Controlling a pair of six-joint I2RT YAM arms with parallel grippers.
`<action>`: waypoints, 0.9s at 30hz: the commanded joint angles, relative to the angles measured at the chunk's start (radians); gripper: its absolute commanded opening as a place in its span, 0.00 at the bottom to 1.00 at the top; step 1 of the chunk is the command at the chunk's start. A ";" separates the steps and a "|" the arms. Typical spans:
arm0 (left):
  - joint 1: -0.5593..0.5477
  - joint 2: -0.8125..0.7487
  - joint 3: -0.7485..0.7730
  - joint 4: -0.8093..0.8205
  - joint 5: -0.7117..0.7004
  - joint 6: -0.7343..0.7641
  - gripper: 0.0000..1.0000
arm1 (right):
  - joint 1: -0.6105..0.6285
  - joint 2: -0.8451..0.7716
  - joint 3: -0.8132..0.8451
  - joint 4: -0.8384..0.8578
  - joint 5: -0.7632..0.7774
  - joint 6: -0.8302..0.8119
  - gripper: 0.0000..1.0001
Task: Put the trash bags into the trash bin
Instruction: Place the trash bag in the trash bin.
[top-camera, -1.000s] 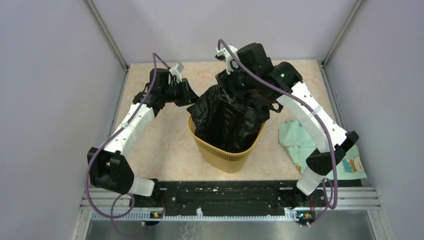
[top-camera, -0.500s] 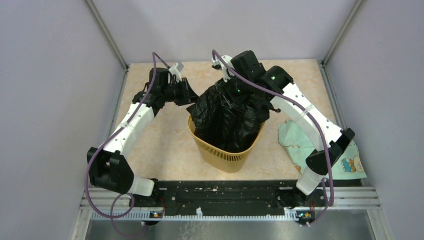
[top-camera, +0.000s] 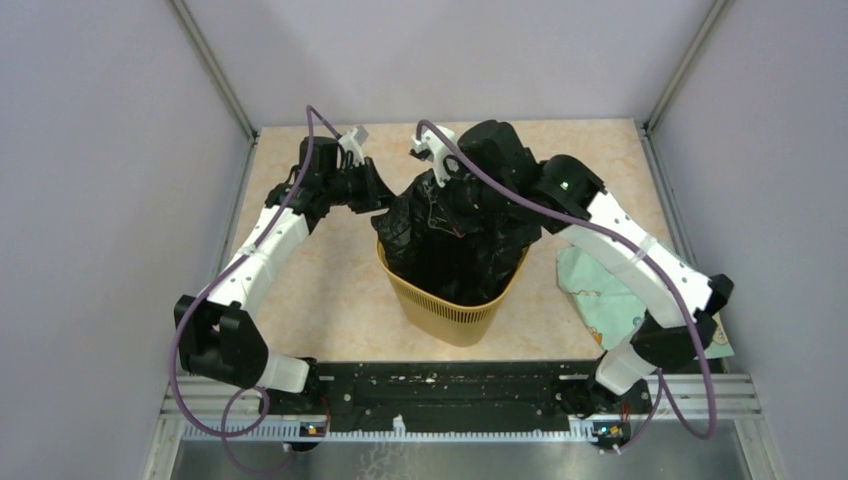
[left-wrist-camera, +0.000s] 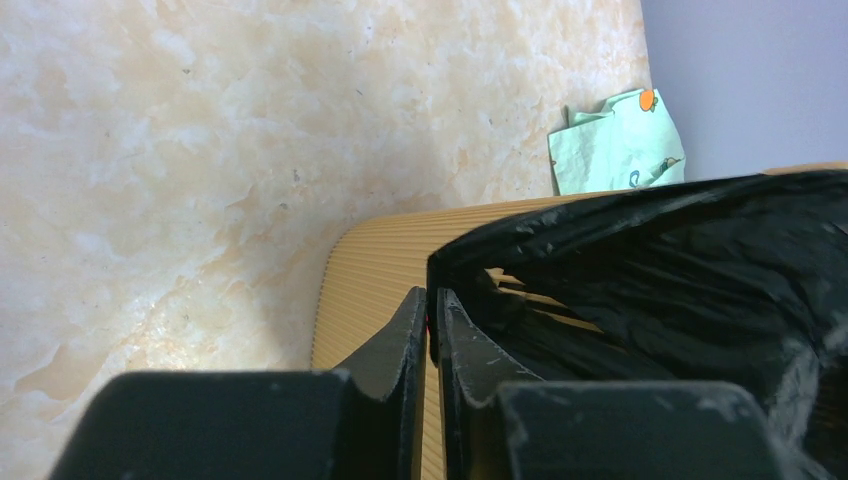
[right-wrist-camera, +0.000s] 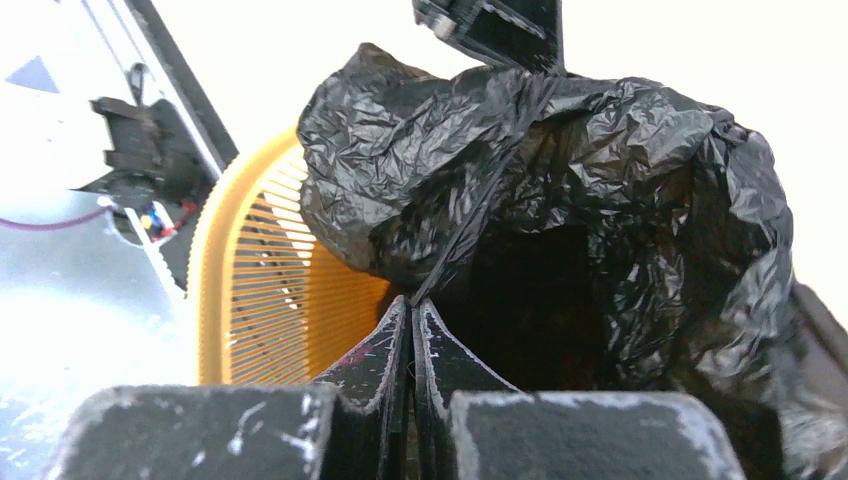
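The trash bin (top-camera: 450, 318) stands upright on the bench (top-camera: 330, 290), about midway between its left and right edges and nearer the near edge than the far one. The trash bag (top-camera: 455, 240) sits with its lower part inside the bin, while its crinkled upper part bulges up out of the mouth and rises well above the rim.

The left gripper (left-wrist-camera: 432, 298) is at the bin's far-left side, level with the rim. Its jaws are drawn narrow, with only a thin slit between them, and the folded edge of the bag runs into that slit at the fingertips. From there the bag spreads away to the right over the bin's ribbed wall.

The right gripper (right-wrist-camera: 411, 303) is above the far side of the bin, pressed close to the top of the bag. Its jaws are closed tight together, and a taut pleat of black plastic leads straight from the fingertips up across the bag's bulging surface.

A pale green cloth (top-camera: 590, 280) lies flat by the bench's right edge, apart from the bin.
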 joint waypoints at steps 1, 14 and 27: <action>0.001 -0.035 0.028 -0.002 0.015 0.023 0.11 | 0.043 -0.124 -0.036 0.079 -0.040 0.063 0.00; 0.002 -0.079 0.009 -0.010 0.012 0.041 0.06 | 0.140 -0.261 -0.232 0.161 -0.045 0.191 0.00; 0.002 -0.126 0.003 -0.075 -0.012 0.074 0.05 | 0.225 -0.279 -0.294 0.176 -0.044 0.217 0.00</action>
